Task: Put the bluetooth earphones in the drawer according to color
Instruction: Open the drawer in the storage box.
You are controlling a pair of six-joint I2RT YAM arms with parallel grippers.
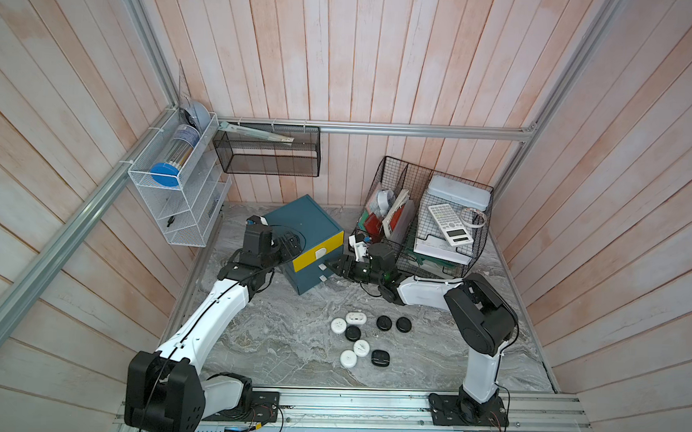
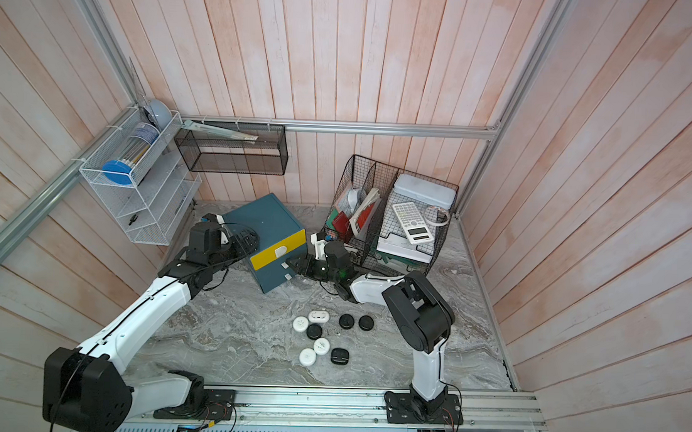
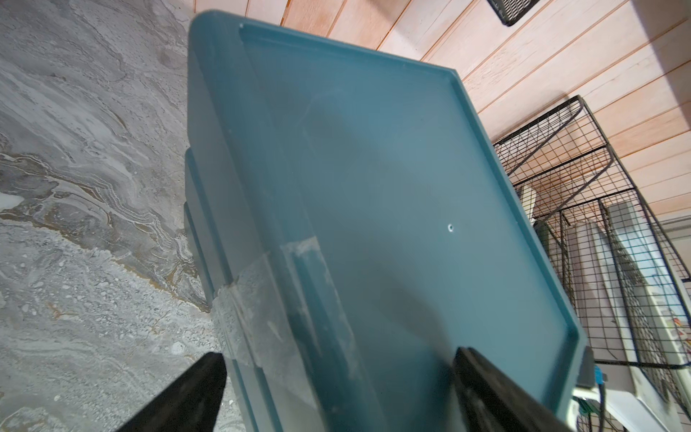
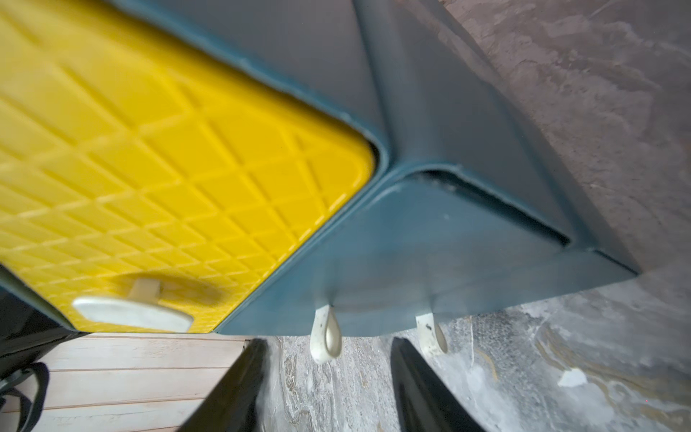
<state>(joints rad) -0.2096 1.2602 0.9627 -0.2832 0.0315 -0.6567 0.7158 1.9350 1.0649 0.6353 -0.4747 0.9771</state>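
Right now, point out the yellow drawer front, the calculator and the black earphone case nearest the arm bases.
yellow drawer front (image 1: pixel 308 257): top view, yellow panel beside its handle.
calculator (image 1: pixel 450 224): top view, keypad.
black earphone case (image 1: pixel 380 357): top view, lid centre.

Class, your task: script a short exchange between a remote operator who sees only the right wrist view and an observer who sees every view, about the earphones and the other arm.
Operator: I see drawer fronts and handles. Where are the earphones?
Observer: Four white cases and four black cases lie on the table in front of the chest.
Operator: And the other arm?
Observer: The left claw is open over the chest's top, holding nothing.
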